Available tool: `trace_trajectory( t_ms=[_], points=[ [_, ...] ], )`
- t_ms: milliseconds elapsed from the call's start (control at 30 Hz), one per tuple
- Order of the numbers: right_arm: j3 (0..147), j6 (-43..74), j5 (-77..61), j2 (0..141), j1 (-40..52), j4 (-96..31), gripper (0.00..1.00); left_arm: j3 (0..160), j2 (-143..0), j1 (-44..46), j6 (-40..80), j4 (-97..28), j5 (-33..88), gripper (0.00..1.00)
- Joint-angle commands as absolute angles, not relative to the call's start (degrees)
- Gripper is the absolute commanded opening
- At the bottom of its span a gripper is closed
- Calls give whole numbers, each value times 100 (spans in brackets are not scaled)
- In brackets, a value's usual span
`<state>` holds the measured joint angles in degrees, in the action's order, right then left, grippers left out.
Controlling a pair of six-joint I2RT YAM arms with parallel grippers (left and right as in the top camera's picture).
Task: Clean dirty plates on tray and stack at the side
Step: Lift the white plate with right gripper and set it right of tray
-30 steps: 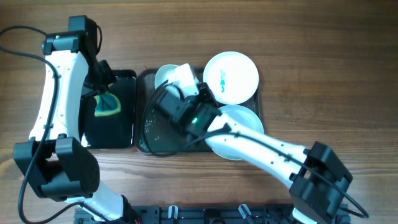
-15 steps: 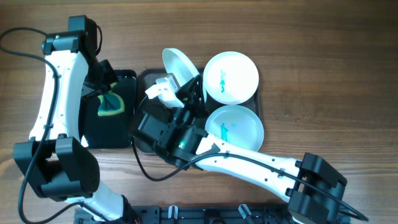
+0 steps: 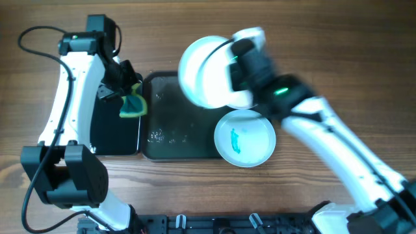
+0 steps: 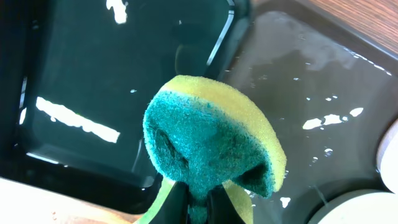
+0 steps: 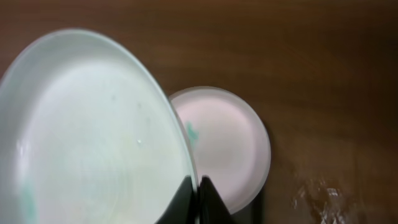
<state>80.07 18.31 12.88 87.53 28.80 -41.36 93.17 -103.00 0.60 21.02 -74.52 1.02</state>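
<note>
One plate [image 3: 207, 71] now hoisted high off tray [image 3: 170, 130] — right gripper [image 5: 194, 185] clamped on its rim. Meanwhile left gripper [image 4: 194, 199] pinches sponge [image 4: 211, 143], shifted to tray's edge. Wiping looks next — second plate [image 3: 245, 138] waits on tray, teal smear showing.

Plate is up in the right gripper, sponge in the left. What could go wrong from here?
The right gripper pinches the lifted plate only at its rim; it could slip and drop onto the smeared plate below.
Wiping with the sponge in the left gripper might lever it loose.
</note>
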Motion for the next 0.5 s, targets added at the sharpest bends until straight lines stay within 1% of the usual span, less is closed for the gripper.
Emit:
trace_trajectory(
  t_ms=[0,100,200,267,367,467],
  points=[
    [8001,2115,-1223,8606,1033,-4786,4,9386,-10248,257,2014,-7332,191,4],
    [7789,2088,-1339,8667,-473,-5280,4,9386,-10248,388,2012,-7282,191,4],
    [7183,2080,-1282,8670,-1577,-5026,4,9386,-10248,464,2012,-7264,191,4],
    [6681,2106,-1164,8678,-2112,-4654,4,9386,-10248,506,2012,-7258,191,4],
    [5887,2102,-978,8680,-2475,-3817,4,9386,-10248,515,2014,-7218,193,4],
    [5212,2104,-895,8680,-2394,-2921,5,9386,-10248,515,2014,-7172,193,4]
  ],
)
